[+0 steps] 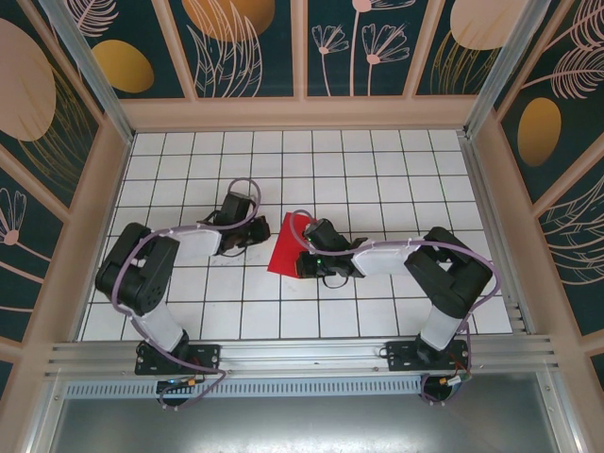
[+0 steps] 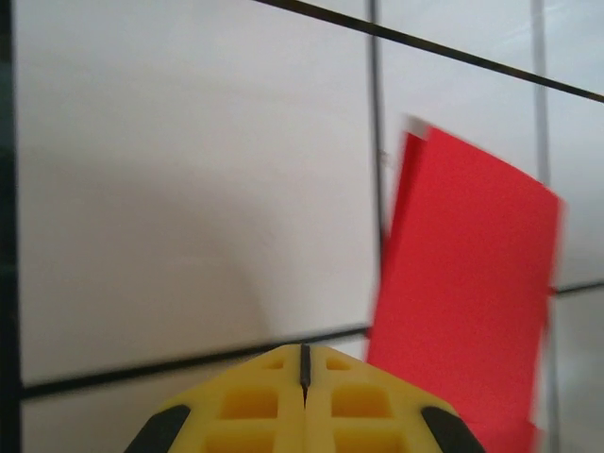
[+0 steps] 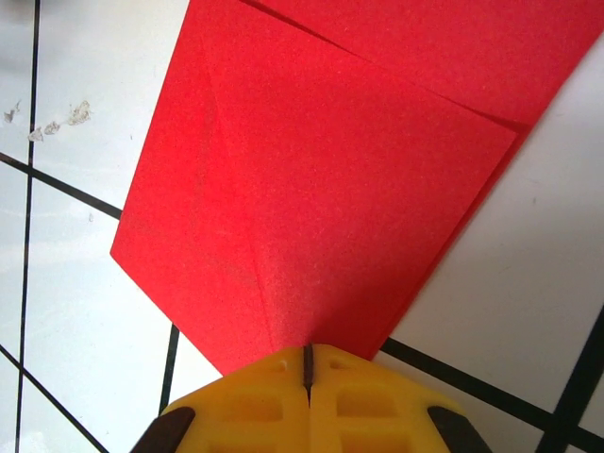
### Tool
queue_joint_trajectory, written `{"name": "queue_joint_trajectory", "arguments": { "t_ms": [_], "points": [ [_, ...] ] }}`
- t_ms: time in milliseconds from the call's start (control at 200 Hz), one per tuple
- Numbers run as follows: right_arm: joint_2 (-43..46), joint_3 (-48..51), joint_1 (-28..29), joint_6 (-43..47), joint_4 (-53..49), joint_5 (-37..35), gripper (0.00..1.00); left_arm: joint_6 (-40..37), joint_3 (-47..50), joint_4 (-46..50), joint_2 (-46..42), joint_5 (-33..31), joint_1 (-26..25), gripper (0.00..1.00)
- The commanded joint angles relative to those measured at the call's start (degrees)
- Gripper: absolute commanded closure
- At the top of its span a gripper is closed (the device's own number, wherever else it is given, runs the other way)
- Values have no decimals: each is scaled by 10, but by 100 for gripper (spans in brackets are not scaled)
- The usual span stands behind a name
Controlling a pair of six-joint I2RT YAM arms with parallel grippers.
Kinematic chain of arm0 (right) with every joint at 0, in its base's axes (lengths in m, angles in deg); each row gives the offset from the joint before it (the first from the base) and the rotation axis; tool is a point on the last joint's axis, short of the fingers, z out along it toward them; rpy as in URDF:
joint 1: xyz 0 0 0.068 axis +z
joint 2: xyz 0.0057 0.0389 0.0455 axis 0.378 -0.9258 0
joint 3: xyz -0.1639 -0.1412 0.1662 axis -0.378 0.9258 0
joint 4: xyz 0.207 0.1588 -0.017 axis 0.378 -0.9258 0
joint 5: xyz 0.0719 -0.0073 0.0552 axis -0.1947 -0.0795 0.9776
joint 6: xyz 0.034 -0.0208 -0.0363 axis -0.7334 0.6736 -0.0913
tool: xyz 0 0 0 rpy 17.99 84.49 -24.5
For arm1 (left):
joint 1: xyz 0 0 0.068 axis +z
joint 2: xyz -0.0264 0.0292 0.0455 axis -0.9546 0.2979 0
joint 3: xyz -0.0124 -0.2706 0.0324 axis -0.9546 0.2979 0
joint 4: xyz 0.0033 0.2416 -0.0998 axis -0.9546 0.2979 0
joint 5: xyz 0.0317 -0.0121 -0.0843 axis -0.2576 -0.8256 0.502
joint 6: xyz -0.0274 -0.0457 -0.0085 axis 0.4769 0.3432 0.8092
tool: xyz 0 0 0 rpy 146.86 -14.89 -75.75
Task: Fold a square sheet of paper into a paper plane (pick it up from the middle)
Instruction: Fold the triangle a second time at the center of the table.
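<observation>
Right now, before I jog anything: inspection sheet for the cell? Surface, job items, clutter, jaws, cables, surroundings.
Surface: white gridded table; small specks near the paper.
Job's things: red paper, partly folded, with creases and overlapping flaps, lying between the arms.
Clutter: nothing seen.
Grippers: left gripper jaws shut, empty, paper beside it; right gripper jaws shut, tips at the paper's edge, grip unclear.
Cables: lilac cable loops on both wrists; the right one arcs above the paper's corner.
Surroundings: floral walls; metal rail at the near edge.

red paper [image 1: 280, 251] partly hidden under right arm [image 1: 382, 257]
</observation>
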Motion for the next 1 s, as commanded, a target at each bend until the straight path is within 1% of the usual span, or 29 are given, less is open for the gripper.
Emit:
{"name": "queue_joint_trajectory", "arguments": {
  "t_ms": [0,85,185,290,405,545,756,926,946,996],
  "points": [
    [-2,29,-3,7,-107,-30,100,47,52,-74,-59,79,-4,95],
    [19,35,-6,26,-95,-16,100,71,78,-107,-78,108,-15,95],
    [49,43,-18,46,-89,-13,100,80,82,-124,-79,124,-39,95],
    [70,37,-30,56,-85,-3,100,80,67,-130,-55,127,-64,95],
    [81,22,-31,50,-69,14,100,90,60,-148,-24,131,-77,96],
    [71,6,-30,36,-55,26,100,99,64,-161,-10,136,-87,97],
    [35,-20,-29,38,-49,38,100,101,74,-164,4,131,-87,97],
    [10,-44,-28,44,-53,37,100,102,68,-164,18,134,-87,97],
    [8,-47,-28,44,-53,36,100,103,68,-164,34,134,-87,97],
    [-1,-54,-27,46,-58,35,100,103,68,-164,37,133,-87,97]
  ]
}}
